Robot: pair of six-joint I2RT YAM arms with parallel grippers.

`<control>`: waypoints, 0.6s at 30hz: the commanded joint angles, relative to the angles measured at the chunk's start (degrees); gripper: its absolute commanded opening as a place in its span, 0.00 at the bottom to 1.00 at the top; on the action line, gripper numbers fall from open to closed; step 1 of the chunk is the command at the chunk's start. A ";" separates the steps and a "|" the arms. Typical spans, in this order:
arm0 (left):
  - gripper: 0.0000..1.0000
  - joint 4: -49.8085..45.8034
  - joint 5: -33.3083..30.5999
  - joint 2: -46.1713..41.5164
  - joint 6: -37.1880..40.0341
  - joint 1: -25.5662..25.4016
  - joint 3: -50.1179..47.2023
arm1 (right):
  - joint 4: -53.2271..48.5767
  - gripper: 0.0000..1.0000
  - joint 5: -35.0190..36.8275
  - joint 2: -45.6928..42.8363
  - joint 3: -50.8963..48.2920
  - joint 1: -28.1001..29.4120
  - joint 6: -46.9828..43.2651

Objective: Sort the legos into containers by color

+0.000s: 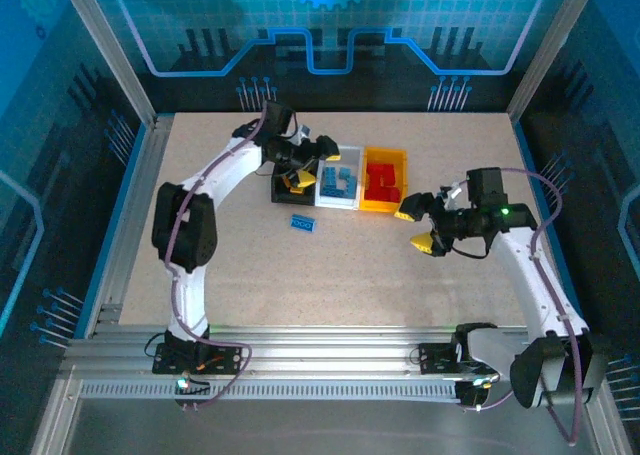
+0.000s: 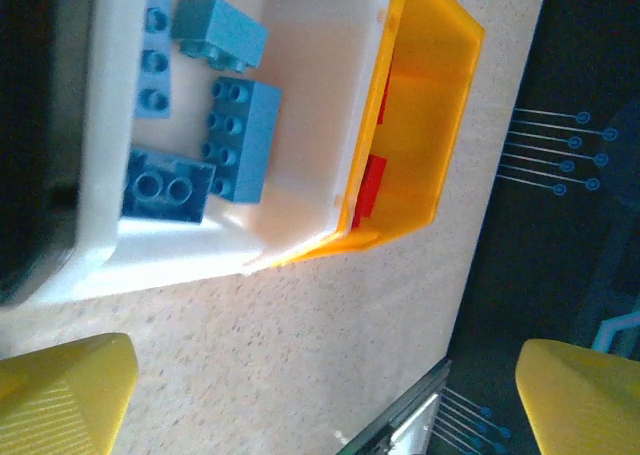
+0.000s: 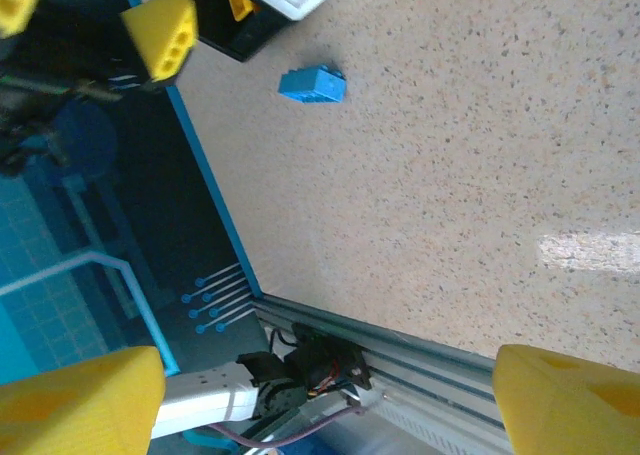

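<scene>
One blue lego lies loose on the table in front of the bins. The black bin holds something yellow. Beside it the white bin holds several blue legos. The orange-yellow bin holds red legos. My left gripper hovers open and empty over the black and white bins. My right gripper is open and empty, right of the bins and above bare table.
The three bins stand in a row at the middle back of the table. A metal rail runs along the near edge. Frame posts rise at the back corners. Bare tabletop spreads in front of the bins.
</scene>
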 commanded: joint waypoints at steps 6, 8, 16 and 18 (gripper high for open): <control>0.99 -16.22 -19.57 -14.00 22.82 -1.25 -11.54 | 1.49 0.87 5.05 3.79 3.55 7.53 0.50; 0.99 -18.00 -24.06 -15.21 26.41 -2.82 -13.20 | 0.48 0.87 7.02 4.21 4.23 9.31 -0.47; 0.99 -16.39 -28.37 -13.09 26.34 -5.71 -17.73 | -5.09 0.87 13.07 5.97 6.57 14.56 -5.91; 0.99 -15.20 -27.78 -11.65 25.20 -6.03 -17.68 | -5.59 0.87 13.14 5.76 6.40 14.70 -6.48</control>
